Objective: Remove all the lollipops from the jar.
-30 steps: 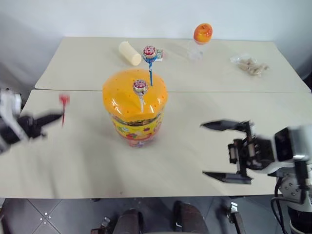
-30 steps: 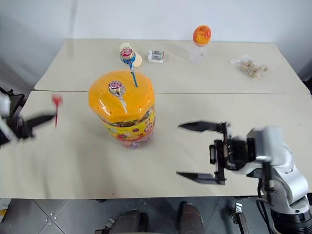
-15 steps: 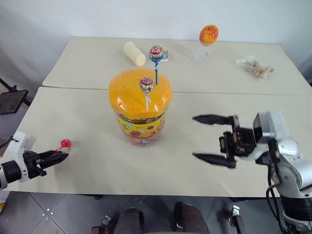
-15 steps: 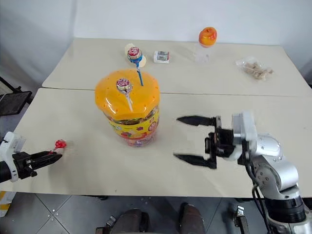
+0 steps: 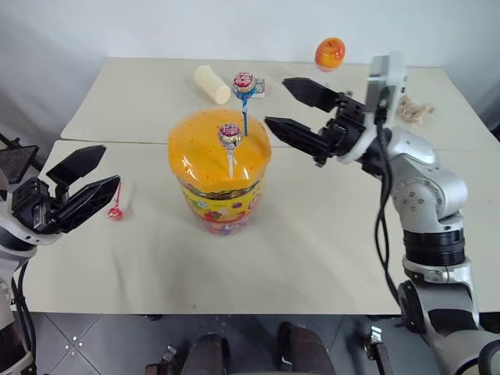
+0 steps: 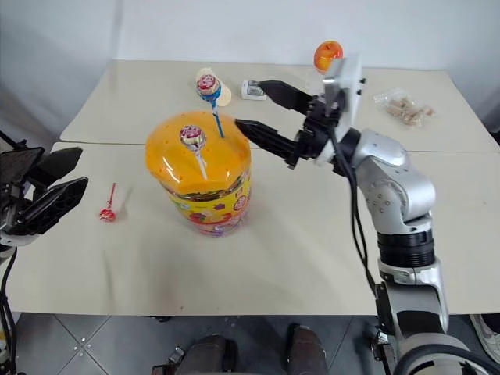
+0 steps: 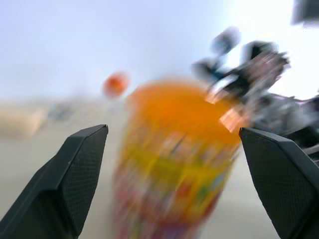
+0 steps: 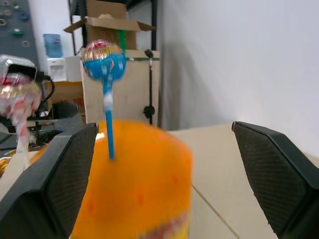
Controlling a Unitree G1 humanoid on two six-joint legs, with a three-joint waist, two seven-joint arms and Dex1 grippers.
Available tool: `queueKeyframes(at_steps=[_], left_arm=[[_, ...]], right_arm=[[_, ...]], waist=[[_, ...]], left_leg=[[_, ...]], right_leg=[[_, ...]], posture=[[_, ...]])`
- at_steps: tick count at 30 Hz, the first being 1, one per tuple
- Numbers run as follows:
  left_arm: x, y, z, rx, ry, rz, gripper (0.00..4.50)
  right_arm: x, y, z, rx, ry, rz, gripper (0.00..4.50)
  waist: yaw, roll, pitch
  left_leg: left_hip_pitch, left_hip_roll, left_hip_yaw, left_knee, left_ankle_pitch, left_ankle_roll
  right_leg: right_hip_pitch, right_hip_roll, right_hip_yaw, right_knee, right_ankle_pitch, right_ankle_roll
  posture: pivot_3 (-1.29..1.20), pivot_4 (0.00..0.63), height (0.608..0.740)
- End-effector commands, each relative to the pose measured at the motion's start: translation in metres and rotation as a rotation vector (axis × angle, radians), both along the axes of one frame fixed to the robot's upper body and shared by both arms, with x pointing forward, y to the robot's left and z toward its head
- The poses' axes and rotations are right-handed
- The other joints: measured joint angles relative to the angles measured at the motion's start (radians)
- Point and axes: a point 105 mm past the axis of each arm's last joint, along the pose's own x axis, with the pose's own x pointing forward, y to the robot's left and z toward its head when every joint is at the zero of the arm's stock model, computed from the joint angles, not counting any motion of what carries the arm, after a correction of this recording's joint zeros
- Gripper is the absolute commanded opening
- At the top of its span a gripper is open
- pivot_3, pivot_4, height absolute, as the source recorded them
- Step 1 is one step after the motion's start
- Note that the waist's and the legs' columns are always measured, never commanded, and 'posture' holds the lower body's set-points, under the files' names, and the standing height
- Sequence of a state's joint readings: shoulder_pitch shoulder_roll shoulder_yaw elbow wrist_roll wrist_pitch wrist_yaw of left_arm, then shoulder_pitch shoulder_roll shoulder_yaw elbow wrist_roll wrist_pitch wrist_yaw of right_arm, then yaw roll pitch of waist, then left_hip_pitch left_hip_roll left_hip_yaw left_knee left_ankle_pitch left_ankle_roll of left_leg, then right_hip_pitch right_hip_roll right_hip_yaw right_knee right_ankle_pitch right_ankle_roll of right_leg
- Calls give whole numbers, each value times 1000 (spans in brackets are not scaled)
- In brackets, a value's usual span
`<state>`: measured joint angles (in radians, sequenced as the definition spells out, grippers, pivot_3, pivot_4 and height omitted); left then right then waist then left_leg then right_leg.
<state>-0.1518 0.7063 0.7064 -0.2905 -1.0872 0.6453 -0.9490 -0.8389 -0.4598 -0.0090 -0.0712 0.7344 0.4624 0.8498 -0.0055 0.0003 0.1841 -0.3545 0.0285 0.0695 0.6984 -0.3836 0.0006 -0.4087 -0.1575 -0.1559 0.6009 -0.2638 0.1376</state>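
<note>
Red-sticked lollipop is lying near our counter's left edge while both pincers, left and right, are hanging released beside the jar.

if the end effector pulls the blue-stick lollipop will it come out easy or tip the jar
Probably easy: the blue-stick lollipop stands upright in a hole of the jar lid, its thin stick likely light. The jar looks taller than it is wide, but tipping seems unlikely.
</note>
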Motion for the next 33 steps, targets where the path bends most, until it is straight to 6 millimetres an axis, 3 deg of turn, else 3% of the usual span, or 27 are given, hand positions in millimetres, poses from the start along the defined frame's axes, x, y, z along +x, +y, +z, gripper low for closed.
queueKeyframes(at_steps=[1, 4, 10, 13, 23, 25, 29, 33], left_arm=[[-8, -12, 18, -45, -57, -57, 4466], [-8, -11, 30, -111, -103, -60, 4466], [-7, -12, 21, -110, -84, -76, 4466], [-8, -17, 15, -80, -81, -96, 4500], [-7, -19, 13, -78, -99, -145, 4500], [-7, -20, 15, -83, -114, -157, 4500], [-8, -26, 23, -89, -153, -197, 4500], [-13, -39, 18, 9, -146, -267, 4500]], right_arm=[[-4, 9, 5, -25, -6, 49, 4500], [-14, 20, 3, -68, -9, 142, 4500], [-17, 33, 0, -114, 3, 183, 4500], [-18, 40, 3, -108, 12, 194, 3941], [-24, 45, 12, -45, -11, 267, 570], [-27, 39, 23, 50, -36, 300, 18], [-17, 8, 49, 250, -39, 240, 18], [-13, -29, 60, 280, -42, 155, 18]], waist=[[-5, 0, 0], [-11, 0, 0], [-24, 0, 0], [-23, 0, 0], [-24, 0, 0], [-24, 0, 0], [-22, 0, 0], [-22, 0, 0]], left_leg=[[0, 0, 0, -1, 0, 0], [-2, 0, 0, 0, 0, 0], [-1, 0, 1, 1, 0, 0], [-1, 0, 1, 1, 0, 0], [-1, 0, 2, 1, 0, 0], [-1, 0, 2, 1, 0, 0], [-1, 0, 1, 1, 0, 0], [-1, 0, 1, 0, 0, 0]], right_leg=[[-1, 0, 0, 0, 0, 0], [-2, 0, 0, -1, 0, 0], [-1, 0, 0, -1, 0, -1], [-1, 0, 0, -1, 0, -1], [-1, 1, 0, -1, -1, -1], [-1, 1, 0, -2, -1, -1], [-1, 1, 0, -2, -1, -1], [-1, 1, 0, -2, -1, -1]], posture=[[0, 150, 740], [0, 150, 740], [0, 150, 740], [0, 150, 740], [0, 150, 740], [0, 150, 740], [0, 150, 740], [0, 150, 740]])
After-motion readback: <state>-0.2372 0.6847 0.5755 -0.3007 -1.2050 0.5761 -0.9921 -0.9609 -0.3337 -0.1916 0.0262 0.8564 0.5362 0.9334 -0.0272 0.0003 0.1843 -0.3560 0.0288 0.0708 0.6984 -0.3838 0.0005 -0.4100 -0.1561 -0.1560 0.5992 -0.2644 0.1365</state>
